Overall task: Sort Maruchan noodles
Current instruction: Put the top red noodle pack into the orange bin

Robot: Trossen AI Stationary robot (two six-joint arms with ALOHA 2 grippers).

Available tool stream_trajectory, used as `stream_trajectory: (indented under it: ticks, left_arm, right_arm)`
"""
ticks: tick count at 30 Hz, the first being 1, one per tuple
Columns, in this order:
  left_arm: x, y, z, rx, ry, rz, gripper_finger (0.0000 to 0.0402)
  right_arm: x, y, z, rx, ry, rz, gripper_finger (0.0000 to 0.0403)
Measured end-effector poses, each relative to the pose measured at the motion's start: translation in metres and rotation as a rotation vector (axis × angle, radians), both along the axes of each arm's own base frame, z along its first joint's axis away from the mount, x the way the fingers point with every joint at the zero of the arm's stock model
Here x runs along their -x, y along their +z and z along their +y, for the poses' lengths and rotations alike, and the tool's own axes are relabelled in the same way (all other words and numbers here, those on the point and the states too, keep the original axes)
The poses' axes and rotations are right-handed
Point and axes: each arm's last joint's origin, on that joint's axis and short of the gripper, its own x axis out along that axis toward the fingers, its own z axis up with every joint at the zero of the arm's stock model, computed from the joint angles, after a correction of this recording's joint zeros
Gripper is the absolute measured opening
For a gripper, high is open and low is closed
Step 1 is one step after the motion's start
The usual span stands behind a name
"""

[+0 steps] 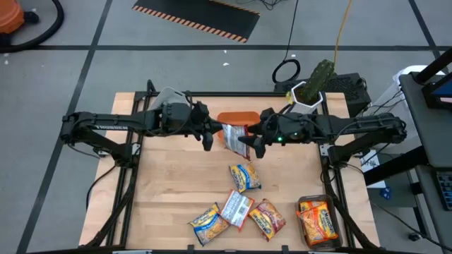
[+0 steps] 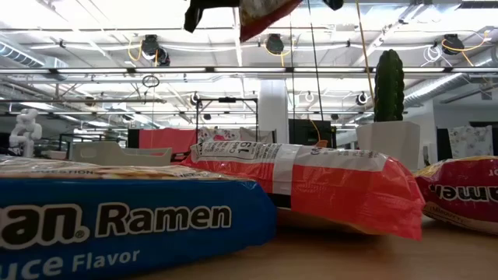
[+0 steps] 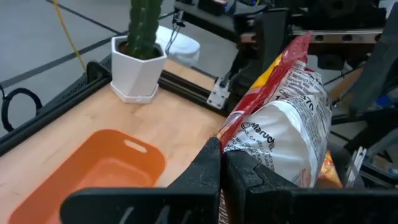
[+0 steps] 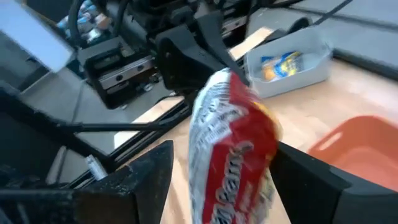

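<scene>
Clearly, on the tabletop both arms meet above the orange bin, sharing one silver-red packet held in the air. The left gripper has its fingers clenched on one edge; the right gripper stands spread around the other end. Should the left let go before the right closes, the packet would likely drop into or beside the orange bin.

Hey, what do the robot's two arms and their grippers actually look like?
Both arms are dark, near-black jointed metal with black cables along them. The left gripper and right gripper each have two chunky matte-black fingers with ridged inner faces. A small green light glows on the right arm's wrist.
</scene>
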Motion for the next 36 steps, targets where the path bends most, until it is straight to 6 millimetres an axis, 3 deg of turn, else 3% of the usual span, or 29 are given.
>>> stream_trajectory:
  ticks: [5, 10, 24, 36]
  left_arm:
    - [0.0, -0.001, -0.003, -0.012, -0.011, 0.007, 0.0001]
    - [-0.001, 0.0, -0.003, -0.012, -0.011, 0.004, 0.0001]
    - [0.001, 0.004, 0.026, -0.079, 0.069, -0.032, 0.0001]
    - [0.003, 0.005, 0.037, -0.092, 0.157, -0.036, 0.0046]
  right_arm:
    - [-0.014, -0.012, 0.005, -0.004, 0.0, 0.031, 0.0251]
    - [-0.015, -0.013, 0.001, 0.015, -0.026, 0.034, 0.0247]
    - [-0.013, -0.011, -0.045, 0.12, 0.055, 0.061, 0.0127]
    - [-0.004, -0.01, -0.083, 0.193, 0.137, 0.073, 0.0124]
